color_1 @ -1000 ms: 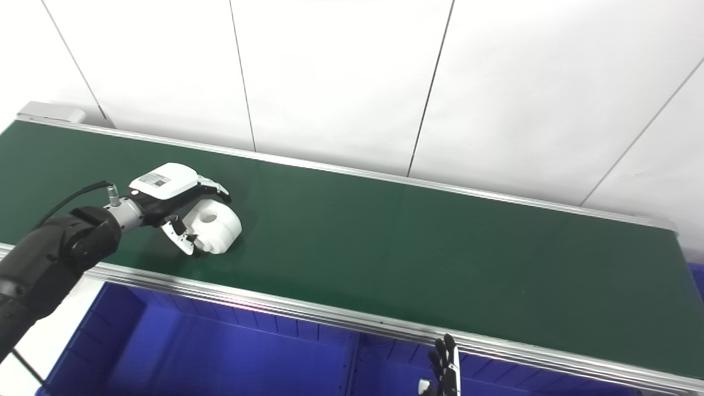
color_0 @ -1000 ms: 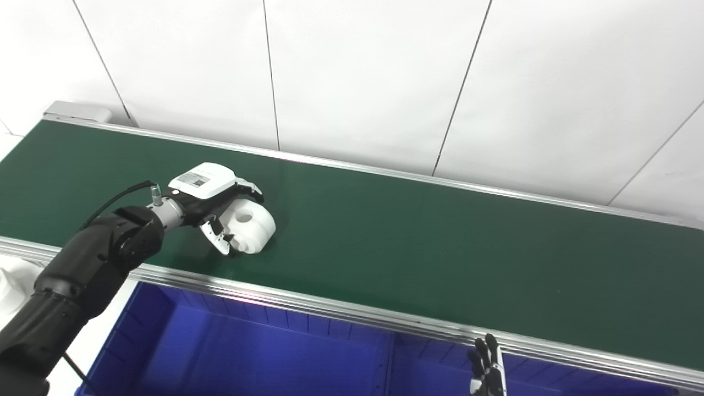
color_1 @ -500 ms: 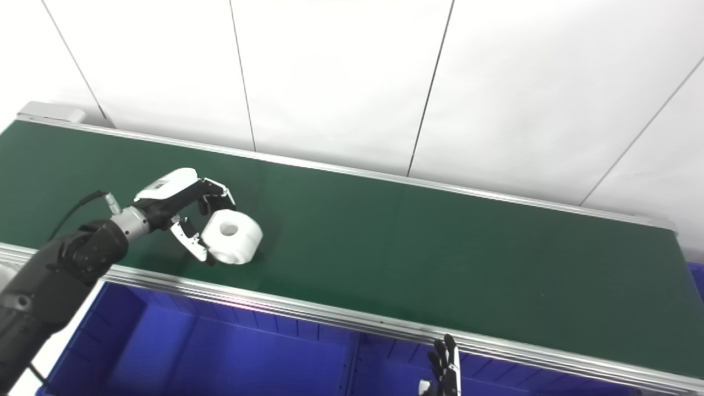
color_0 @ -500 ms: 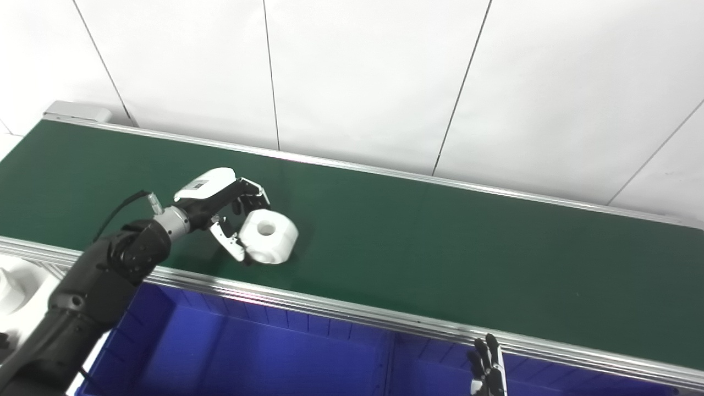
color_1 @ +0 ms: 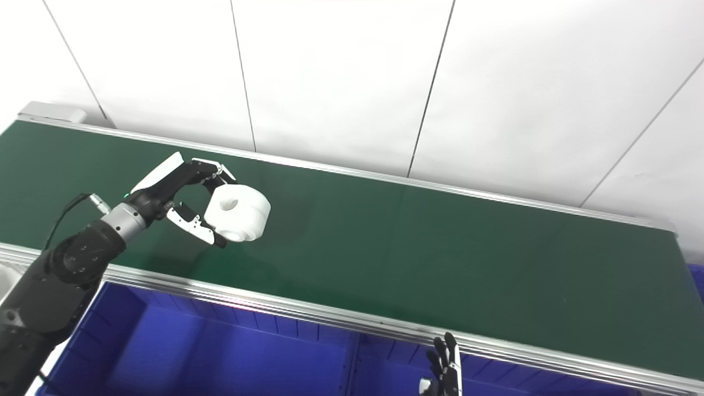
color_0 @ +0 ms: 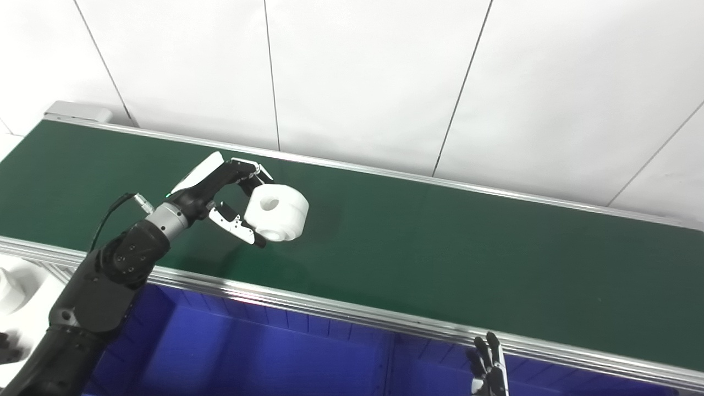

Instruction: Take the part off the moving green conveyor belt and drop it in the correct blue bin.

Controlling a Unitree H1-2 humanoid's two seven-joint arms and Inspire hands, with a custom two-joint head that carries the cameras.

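Note:
A white round part (color_0: 276, 212) with a hole in its top is held by my left hand (color_0: 228, 192), fingers above and thumb below. It hangs lifted above the green conveyor belt (color_0: 440, 247); its shadow lies on the belt below. It also shows in the right eye view (color_1: 239, 212). My right hand (color_0: 487, 368) shows only as dark fingertips at the bottom edge, over the blue bin (color_0: 247, 352). Its fingers point up and hold nothing.
The belt's metal front rail (color_0: 352, 313) runs between the belt and the blue bin below. A divider (color_0: 388, 363) splits the bin. A white wall stands behind the belt. A white object (color_0: 11, 280) sits at the far left edge.
My left hand closed on the white part, lifted it off the belt and carried it a little right and up. The right hand has not moved.

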